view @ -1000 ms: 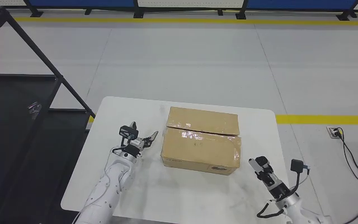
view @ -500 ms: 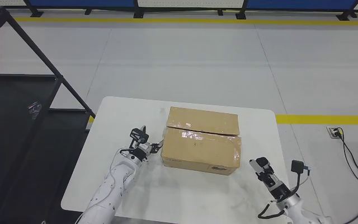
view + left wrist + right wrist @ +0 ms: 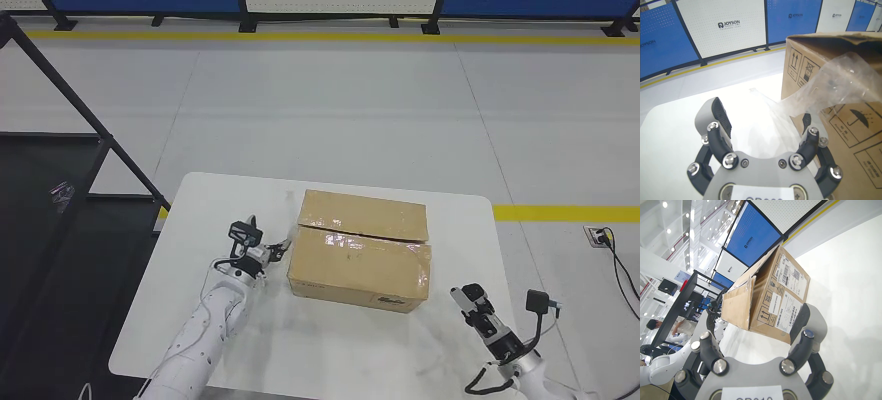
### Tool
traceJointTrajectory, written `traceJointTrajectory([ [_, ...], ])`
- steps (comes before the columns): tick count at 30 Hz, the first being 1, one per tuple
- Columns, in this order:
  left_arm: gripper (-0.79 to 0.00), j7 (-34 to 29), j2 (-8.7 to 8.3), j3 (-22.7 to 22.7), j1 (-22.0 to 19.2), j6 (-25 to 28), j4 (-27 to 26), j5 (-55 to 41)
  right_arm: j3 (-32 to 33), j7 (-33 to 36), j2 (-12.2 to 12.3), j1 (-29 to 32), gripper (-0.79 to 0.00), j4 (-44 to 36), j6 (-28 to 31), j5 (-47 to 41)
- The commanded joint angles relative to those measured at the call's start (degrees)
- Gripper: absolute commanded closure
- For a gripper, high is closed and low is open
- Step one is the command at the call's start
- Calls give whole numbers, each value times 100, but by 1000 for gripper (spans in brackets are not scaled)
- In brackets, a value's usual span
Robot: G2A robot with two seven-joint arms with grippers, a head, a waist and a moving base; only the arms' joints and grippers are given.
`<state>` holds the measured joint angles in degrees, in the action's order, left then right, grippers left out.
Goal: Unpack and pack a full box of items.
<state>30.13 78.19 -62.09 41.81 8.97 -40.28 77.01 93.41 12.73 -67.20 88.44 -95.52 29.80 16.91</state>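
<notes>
Count: one cardboard box (image 3: 360,250), one white counter (image 3: 330,335), two grippers, one loose strip of clear tape (image 3: 838,89). The box sits flat near the middle of the counter, with its top flaps down and a seam running along its length. Left gripper (image 3: 268,250) is at the box's left end, low over the counter. Its jaws are spread wide and hold nothing. One finger (image 3: 806,123) is just beside the box's end wall; contact cannot be told. The tape strip hangs off the box's upper edge and droops across that finger. Right gripper (image 3: 503,300) is near the counter's right edge on the robot's side, well apart from the box — jaws wide open, empty, facing the labelled end.
</notes>
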Motion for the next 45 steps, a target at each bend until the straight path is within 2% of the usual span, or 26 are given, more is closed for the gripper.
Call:
traceJointTrajectory([
  [1,-785,119,10,-29,13,-129,-11,-35,3,0,2,-16,-785,21,12,-5],
  [10,-785,8,93,-84,-32,-730,20,-192,-6,22,8,-69,-785,56,45,-26],
  [20,-785,-134,275,25,-297,-1341,534,-308,36,-4,16,-38,-785,103,62,-43],
  [25,-785,26,354,36,-404,-1612,772,-373,42,3,20,-47,-785,125,56,-56],
  [30,-785,429,361,-76,-417,-1734,865,-456,25,29,22,-92,-785,178,70,-80],
  [37,-785,886,302,-315,-232,-2038,622,-481,-4,65,25,-178,-785,260,82,-112],
  [45,-785,909,150,-593,265,-2345,-64,-135,-23,97,30,-238,-785,337,113,-144],
])
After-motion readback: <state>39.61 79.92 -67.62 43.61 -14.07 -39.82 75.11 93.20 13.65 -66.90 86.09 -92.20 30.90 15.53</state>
